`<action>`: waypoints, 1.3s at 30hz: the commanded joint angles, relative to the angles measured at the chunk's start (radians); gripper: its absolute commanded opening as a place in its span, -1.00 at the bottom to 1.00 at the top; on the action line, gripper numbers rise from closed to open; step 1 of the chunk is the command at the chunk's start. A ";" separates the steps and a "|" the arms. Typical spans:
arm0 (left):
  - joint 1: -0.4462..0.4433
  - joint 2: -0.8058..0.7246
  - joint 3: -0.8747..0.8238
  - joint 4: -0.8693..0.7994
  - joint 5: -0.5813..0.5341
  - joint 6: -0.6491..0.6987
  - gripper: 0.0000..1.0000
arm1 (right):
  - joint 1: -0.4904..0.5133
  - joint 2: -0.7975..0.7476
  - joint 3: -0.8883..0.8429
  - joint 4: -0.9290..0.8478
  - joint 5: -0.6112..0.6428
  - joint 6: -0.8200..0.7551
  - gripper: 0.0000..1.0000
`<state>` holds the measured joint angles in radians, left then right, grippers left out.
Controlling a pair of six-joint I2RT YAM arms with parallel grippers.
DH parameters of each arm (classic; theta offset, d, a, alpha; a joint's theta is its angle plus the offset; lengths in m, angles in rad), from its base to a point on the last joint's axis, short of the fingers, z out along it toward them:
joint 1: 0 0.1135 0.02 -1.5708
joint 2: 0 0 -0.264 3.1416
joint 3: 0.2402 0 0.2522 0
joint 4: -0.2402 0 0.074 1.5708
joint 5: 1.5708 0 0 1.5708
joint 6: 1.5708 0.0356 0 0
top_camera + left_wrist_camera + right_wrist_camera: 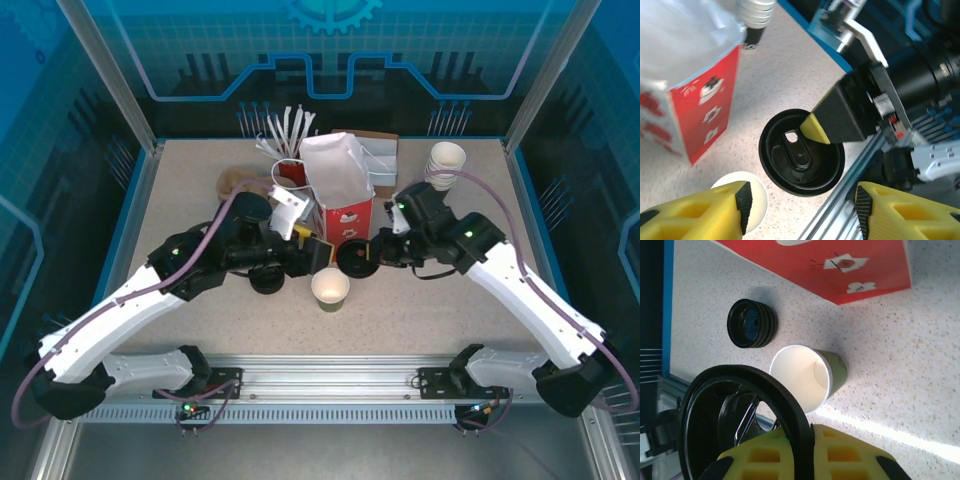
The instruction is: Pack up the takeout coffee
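Note:
The olive-green paper cup (330, 288) stands upright and lidless on the table, its white inside showing (802, 375). My right gripper (375, 252) is shut on the rim of a round black lid (356, 260), holding it just off the cup's rim, up and to the right. In the right wrist view the lid (785, 400) is pinched between the yellow fingers (860, 455). My left gripper (802, 205) is open, its fingers apart beside the held lid (801, 152) and over the cup (760, 192). From above, the left gripper (308, 256) hovers left of the lid.
A red and white paper bag (340, 195) stands open right behind the cup. A low stack of black lids (266, 280) sits left of the cup. White-rimmed cups (447, 160) are stacked at the back right, straws (285, 135) at the back.

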<state>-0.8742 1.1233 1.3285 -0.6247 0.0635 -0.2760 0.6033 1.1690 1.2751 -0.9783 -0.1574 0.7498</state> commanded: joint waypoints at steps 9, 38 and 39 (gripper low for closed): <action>-0.083 0.101 -0.059 0.237 0.075 0.428 0.22 | -0.199 -0.060 -0.108 -0.262 -0.280 -0.222 -0.95; -0.207 0.090 -0.401 0.468 0.058 0.845 0.41 | -0.287 0.006 -0.241 -0.205 -0.423 -0.302 -0.95; -0.207 0.092 -0.403 0.467 0.051 0.848 0.39 | -0.288 0.006 -0.243 -0.204 -0.425 -0.303 -0.95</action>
<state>-1.0763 1.2304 0.9398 -0.1741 0.0872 0.5312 0.3309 1.1687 1.0447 -1.1824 -0.5442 0.4679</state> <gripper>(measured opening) 0.702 0.112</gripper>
